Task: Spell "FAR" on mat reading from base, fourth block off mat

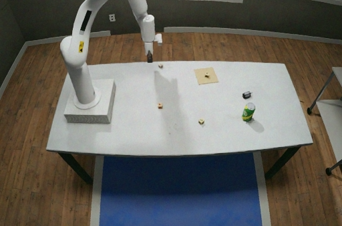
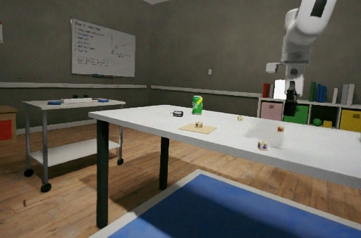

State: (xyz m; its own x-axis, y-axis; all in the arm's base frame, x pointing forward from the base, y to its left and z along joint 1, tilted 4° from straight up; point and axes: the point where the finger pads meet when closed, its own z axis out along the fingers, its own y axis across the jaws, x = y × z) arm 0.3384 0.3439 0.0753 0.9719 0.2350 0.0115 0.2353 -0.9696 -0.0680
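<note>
Gripper hangs with fingers apart, holding nothing, at the table's far edge; one block at its 3 o'clock; another mid-table; a third nearer; fourth on the mat, letters probably unreadable.

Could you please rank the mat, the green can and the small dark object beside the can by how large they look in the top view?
1. Mat, the widest patch.
2. Green can, clearly smaller.
3. Small dark object, smallest, roughly half the can's apparent size.
All three lie at similar distance, so the order looks reliable.
</note>
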